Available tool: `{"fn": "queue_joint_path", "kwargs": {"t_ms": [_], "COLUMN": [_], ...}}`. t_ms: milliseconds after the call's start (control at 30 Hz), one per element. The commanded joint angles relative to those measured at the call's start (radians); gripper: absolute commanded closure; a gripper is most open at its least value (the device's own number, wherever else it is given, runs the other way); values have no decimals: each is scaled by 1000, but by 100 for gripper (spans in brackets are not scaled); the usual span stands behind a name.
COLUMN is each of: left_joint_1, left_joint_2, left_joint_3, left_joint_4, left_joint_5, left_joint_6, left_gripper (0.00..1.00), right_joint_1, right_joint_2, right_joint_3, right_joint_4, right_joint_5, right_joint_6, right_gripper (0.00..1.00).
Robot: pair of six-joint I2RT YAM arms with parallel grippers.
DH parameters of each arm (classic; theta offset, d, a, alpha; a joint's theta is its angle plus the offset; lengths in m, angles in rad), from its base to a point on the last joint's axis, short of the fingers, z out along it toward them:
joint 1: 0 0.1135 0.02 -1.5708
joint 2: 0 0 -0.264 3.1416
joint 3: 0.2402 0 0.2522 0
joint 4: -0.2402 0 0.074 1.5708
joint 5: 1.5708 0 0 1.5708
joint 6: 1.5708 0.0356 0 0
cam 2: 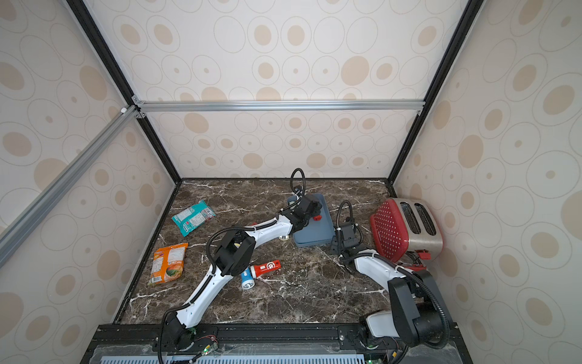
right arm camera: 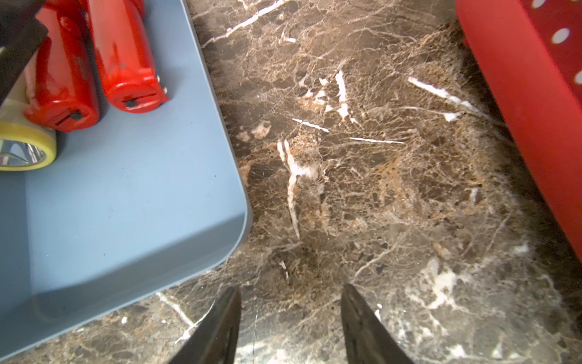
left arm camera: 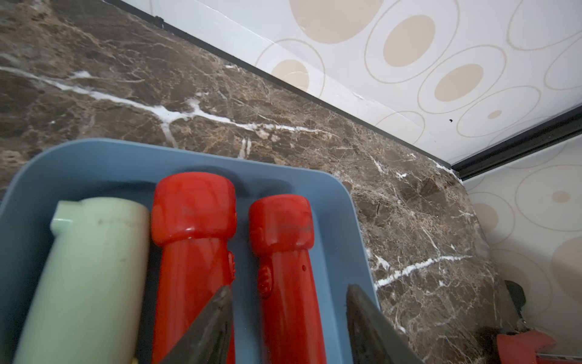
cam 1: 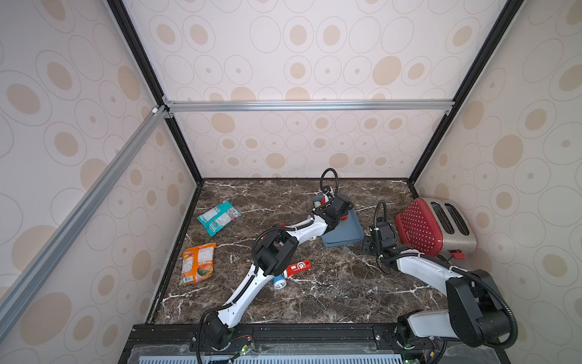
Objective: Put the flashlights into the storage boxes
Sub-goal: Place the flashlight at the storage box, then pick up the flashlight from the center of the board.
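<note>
Dark marble top (cam 1: pixel 330 299), spotted wallpaper walls (cam 1: pixel 315 141); left jaws parted astride red flashlight (left arm camera: pixel 283 227), right jaws parted.

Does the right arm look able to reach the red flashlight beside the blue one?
Probably yes: bare marble lies between the right claw and the red flashlight; only the left arm's elbow hangs near its lens end.

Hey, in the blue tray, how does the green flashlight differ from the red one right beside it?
Colour: the green flashlight is pale green, the red flashlight glossy red. Direction: the green flashlight's silvery lens faces the tray's bare end; the red flashlight's tail does, so they lie head to tail. Shape: the green flashlight's body is a plain cylinder; the red flashlight narrows behind a wider head. Both lie flat, side by side, in the tray.
</note>
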Motion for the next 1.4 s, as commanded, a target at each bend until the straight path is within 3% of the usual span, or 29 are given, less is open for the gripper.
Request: {"fn": "queue_joint_path", "kwargs": {"t_ms": [0,200,300,567,833,1000,1133,1233,1367], "left_joint_1": [6,7,7,16,27,50,53,53,59], "left_joint_2": [18,-78,-201,-689,-953,-984,-983,-996,-1052], "left_joint_3": [37,-6,-119,-797,-1193,-1265,-1313,-1373,-1417], "left_joint_4": [-34,-60,-70,44,43,68,123,206,260], "left_joint_5": [-30,-39,-39,-162,-230,-256,-274,-301,-244], "left_joint_6": [15,61,120,283,358,375,441,508,531], "left_gripper": [41,42,42,41,41,40,41,41,40], "right_joint_1": [-3,-3,-3,-2,-3,99,267,359,380], "right_joint_2": [9,12,17,15,9,-139,-275,-286,-227], "right_joint_3": [9,-1,-9,-22,-3,22,-21,-4,61], "right_joint_4": [16,43,54,64,-3,-239,-278,-332,-370], "right_joint_5": [10,9,10,-5,-45,-19,-66,-21,-20], "right_joint_6": [-9,-12,-9,-11,-21,52,186,263,286], "right_gripper": [46,47,47,46,49,49,47,47,47]}}
